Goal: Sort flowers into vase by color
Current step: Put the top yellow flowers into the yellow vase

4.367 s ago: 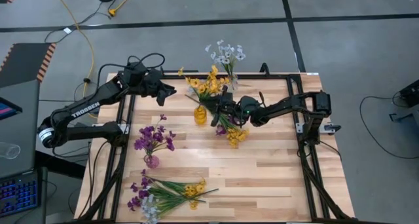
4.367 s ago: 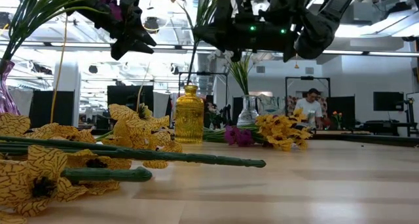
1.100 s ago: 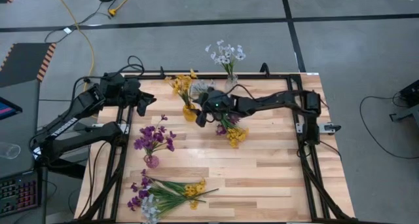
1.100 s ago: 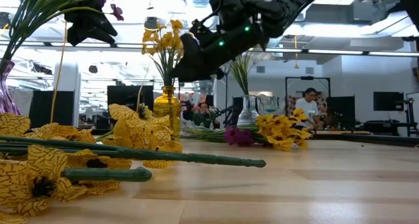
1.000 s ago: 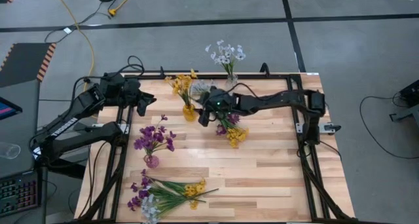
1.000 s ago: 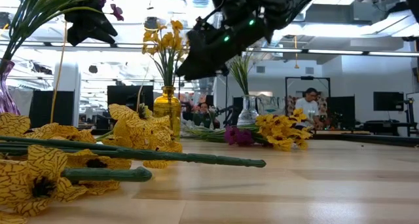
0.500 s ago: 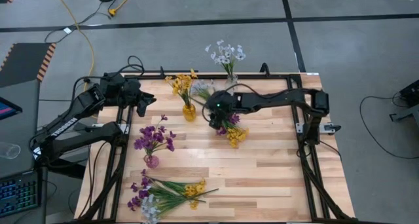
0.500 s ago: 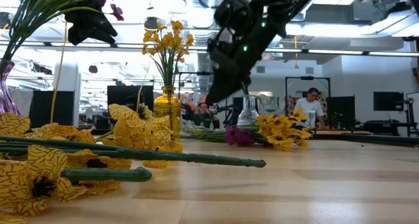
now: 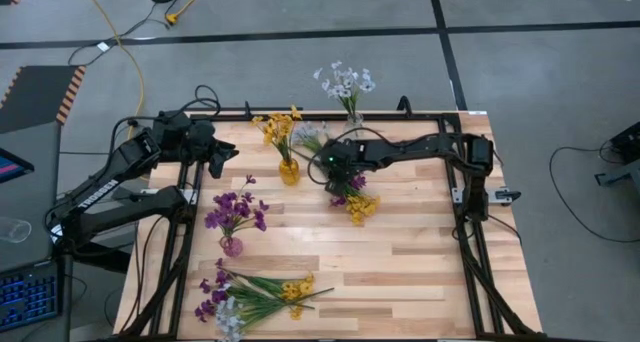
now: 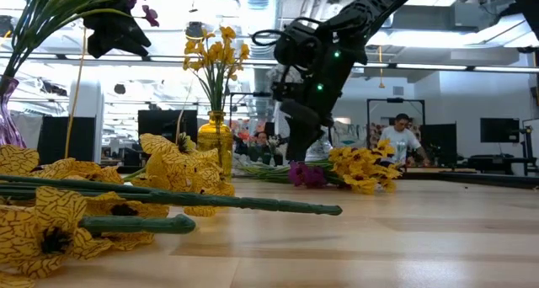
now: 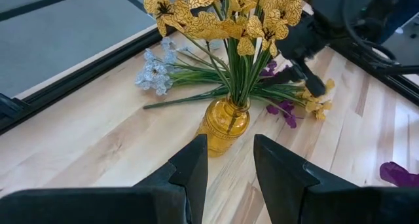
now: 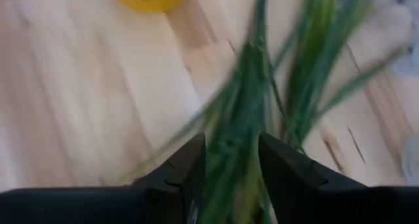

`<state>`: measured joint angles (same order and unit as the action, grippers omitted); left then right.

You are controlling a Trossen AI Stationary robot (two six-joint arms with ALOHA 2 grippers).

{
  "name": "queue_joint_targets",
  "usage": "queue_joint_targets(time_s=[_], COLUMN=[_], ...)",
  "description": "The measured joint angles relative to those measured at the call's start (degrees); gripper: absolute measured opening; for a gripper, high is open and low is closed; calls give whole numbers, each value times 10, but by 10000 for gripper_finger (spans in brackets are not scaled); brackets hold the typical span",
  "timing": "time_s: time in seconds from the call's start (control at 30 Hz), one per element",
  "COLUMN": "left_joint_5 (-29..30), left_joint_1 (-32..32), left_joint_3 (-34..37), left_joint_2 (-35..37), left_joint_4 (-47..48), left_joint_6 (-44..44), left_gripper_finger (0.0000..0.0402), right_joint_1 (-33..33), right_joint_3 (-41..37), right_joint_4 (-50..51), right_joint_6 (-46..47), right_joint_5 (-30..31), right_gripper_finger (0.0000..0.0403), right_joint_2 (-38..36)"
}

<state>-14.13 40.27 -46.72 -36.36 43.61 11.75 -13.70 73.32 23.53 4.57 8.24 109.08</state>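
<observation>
My right gripper [image 9: 335, 180] points steeply down over the flowers lying mid-table: a loose heap of yellow [image 9: 360, 209], purple [image 9: 347, 190] and pale-blue [image 9: 308, 135] sprays. Its fingers stand apart on either side of the heap's green stems [image 12: 245, 112]. To the heap's left, an amber vase [image 9: 288, 171] holds yellow flowers [image 11: 222, 14]. A pink vase [image 9: 232, 246] holds purple flowers, and a clear vase [image 9: 352, 122] at the far edge holds white ones. My left gripper [image 9: 220, 154] waits open at the far left, holding nothing. My right gripper [image 12: 229, 171] comes from above, slanting down, its two fingers either side of the green stems [image 12: 243, 139], which lie on the table. I cannot tell whether the fingers touch them.
A second heap of mixed flowers [image 9: 255, 297] lies at the near left corner, its yellow blossoms [image 10: 50, 229] close to the low camera. A dark frame [image 9: 190, 242] runs along the table's sides. Bare wood [image 9: 420, 272] spreads across the near right.
My right gripper has moved from beside the amber vase toward the table's right edge and down, tipping from nearly level to steeply downward over the mid-table flowers. The amber vase has shifted a little to the left; the other vases and the flower heaps have stayed where they were.
</observation>
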Motion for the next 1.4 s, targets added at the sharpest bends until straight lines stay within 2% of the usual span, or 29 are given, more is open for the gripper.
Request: queue_joint_targets(time_s=[0.63, 0.93, 1.4], left_joint_5=[0, 0, 15], left_joint_1=[0, 0, 0], left_joint_3=[0, 0, 0], left_joint_2=[0, 0, 0], left_joint_4=[7, 7, 7], left_joint_6=[0, 0, 0], left_gripper_finger=[110, 110, 110], right_joint_1=[-9, -2, -2], right_joint_3=[0, 0, 0], right_joint_4=[13, 1, 1], right_joint_6=[1, 0, 0], right_joint_5=[-8, -10, -9], right_gripper_finger=[161, 156, 64], right_joint_2=[0, 38, 29])
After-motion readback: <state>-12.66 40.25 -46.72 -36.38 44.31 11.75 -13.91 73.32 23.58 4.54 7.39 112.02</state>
